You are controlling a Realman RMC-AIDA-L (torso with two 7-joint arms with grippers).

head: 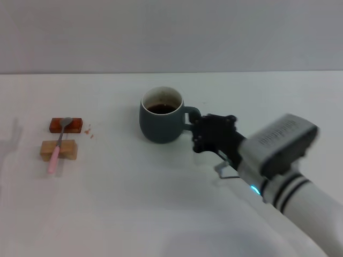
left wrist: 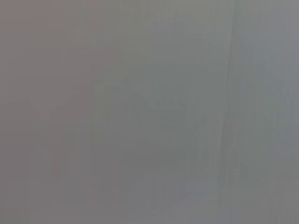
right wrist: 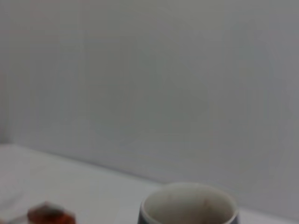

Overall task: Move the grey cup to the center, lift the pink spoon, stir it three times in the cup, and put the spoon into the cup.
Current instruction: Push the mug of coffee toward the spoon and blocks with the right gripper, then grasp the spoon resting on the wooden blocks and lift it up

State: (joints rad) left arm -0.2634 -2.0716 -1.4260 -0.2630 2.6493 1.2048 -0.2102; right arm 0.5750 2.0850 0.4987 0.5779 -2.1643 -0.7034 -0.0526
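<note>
Head view shows the right claw [head: 199, 133] at the loop handle of the grey cup [head: 161, 122], but whether its black fingers are closed together or stand a little spread, and whether they are around the handle or just beside it, I cannot tell. Reaching by the handle makes sense, since the rounded, glazed body would be harder to hold and dark liquid sits inside the pale cream interior. That cup stands on the white surface [head: 134, 203] about the middle from left to right and toward the far side, so the move to the center looks done. Well apart to the left, the pink spoon [head: 58, 147] lies across two small blocks, its grey metal bowl resting on the red-brown block [head: 75, 125] and its slim pink handle on the tan block [head: 68, 150]; propped like this, the handle is raised off the surface and should be easier to grasp. Right wrist view catches the cup's thick rim and the red-brown block beyond it. No left claw appears anywhere, and the left wrist view shows only blank grey.
</note>
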